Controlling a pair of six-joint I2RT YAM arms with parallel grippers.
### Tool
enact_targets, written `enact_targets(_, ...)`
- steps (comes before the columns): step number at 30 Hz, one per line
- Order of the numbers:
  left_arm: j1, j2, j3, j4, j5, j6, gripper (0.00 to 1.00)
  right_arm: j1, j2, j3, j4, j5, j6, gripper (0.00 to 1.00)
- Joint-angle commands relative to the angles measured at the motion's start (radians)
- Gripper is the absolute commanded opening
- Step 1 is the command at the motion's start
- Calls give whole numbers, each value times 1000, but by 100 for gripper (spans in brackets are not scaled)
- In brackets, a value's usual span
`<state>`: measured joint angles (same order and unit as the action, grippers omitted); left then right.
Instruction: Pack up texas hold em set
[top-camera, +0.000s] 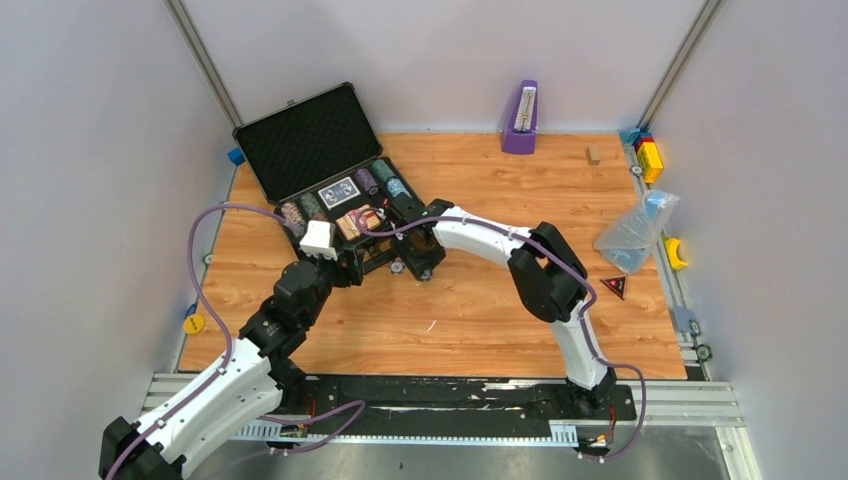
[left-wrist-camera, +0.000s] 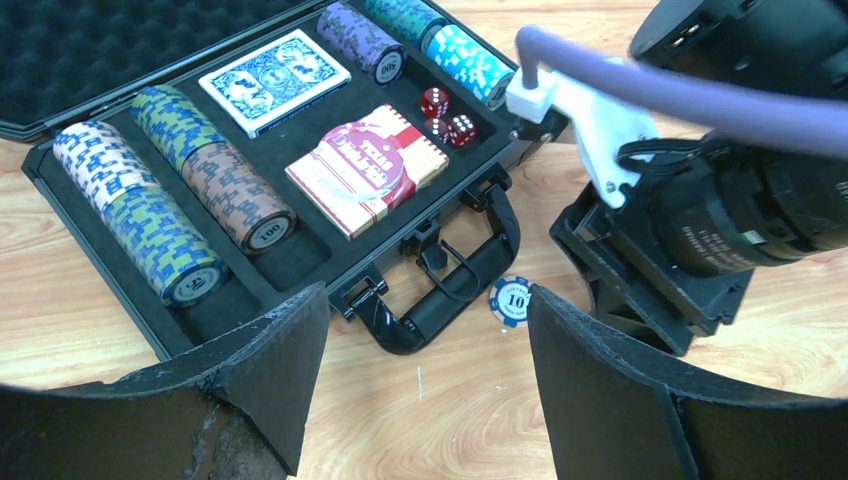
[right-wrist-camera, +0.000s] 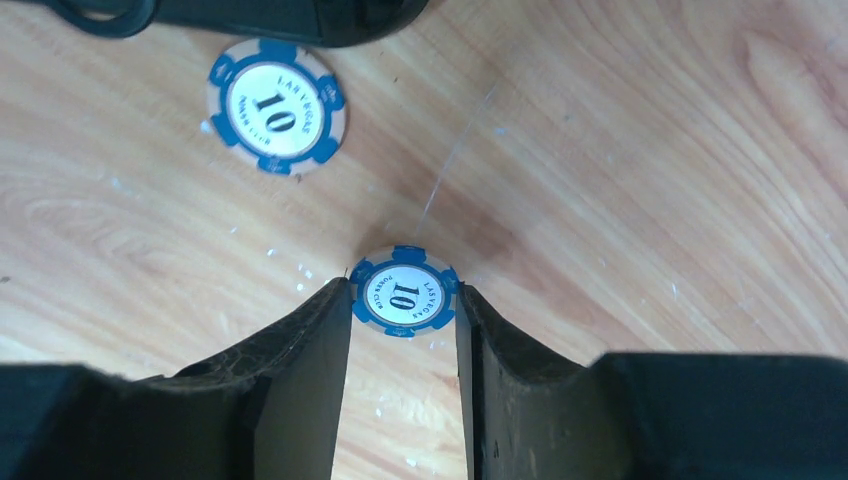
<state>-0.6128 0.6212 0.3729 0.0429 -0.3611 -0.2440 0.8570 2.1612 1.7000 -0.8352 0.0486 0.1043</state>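
Observation:
The dark briefcase (top-camera: 300, 145) lies open at the back left, its lid (left-wrist-camera: 90, 40) propped up. Its foam tray (left-wrist-camera: 330, 262) holds striped chip rolls (left-wrist-camera: 240, 195), a blue card deck (left-wrist-camera: 275, 80), a red deck (left-wrist-camera: 368, 168) and red dice (left-wrist-camera: 448, 122). On the table by the black handle (left-wrist-camera: 455, 290) lies a loose blue "10" chip (left-wrist-camera: 512, 301) (right-wrist-camera: 276, 105). A second blue "10" chip (right-wrist-camera: 404, 291) is held tilted just off the wood with my right gripper (right-wrist-camera: 403, 289) shut on its edges. My left gripper (left-wrist-camera: 425, 400) hovers open by the briefcase's front left corner.
A purple metronome (top-camera: 520, 118) stands at the back wall, with a small wooden block (top-camera: 593, 154) to its right. Coloured toy blocks (top-camera: 649, 155), a clear plastic bag (top-camera: 635, 232) and a red triangle (top-camera: 614, 287) line the right edge. My right wrist (left-wrist-camera: 700, 210) crowds the left gripper's right side.

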Motion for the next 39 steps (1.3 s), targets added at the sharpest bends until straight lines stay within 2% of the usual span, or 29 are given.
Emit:
enact_targets(1, -1, -7, 1, 36, -13, -1, 80, 8, -129, 38, -38, -10, 38, 0)
enact_targets(13, 0, -8, -5, 41, -18, -8, 80, 0, -212, 96, 52, 16, 76, 0)
enact_targets(21, -1, -5, -13, 34, -142, -37, 79, -14, -98, 281, 240, 83, 114, 0)
enact_targets(26, 11, -5, -11, 9, -203, -63, 77, -15, 6, 409, 316, 46, 105, 0)
enact_targets(32, 105, 0, -15, -24, -168, -132, 76, -13, 64, 453, 369, -2, 123, 0)
enact_targets(36, 211, 17, -23, -38, -86, -194, 76, -3, 66, 413, 444, -82, 157, 0)
enact_targets(39, 295, 23, -25, -63, -48, -240, 76, 26, 90, 421, 459, -84, 169, 0)
